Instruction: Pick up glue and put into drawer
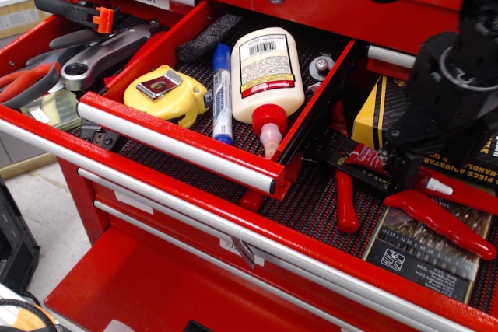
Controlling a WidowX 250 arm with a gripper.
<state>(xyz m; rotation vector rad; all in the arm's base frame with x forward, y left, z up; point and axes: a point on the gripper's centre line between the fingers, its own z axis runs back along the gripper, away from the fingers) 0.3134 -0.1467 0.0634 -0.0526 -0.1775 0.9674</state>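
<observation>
The glue (364,158) is a slim red tube with a white nozzle tip. It lies on the black mat of the wide lower drawer, across red-handled pliers (346,200), to the right of the small drawer. My black gripper (405,166) is low over the tube's middle and hides that part; the tube's left end and the white tip stick out on either side. The fingers are dark and I cannot tell how they stand. The small red drawer (179,142) is pulled open to the left.
The small drawer holds a yellow tape measure (166,94), a blue-capped marker (222,91) and a white bottle with a red cap (264,75). A black-and-yellow tap set box (381,110) and a drill bit case (424,250) lie near the glue. Wrenches (101,56) lie at the left.
</observation>
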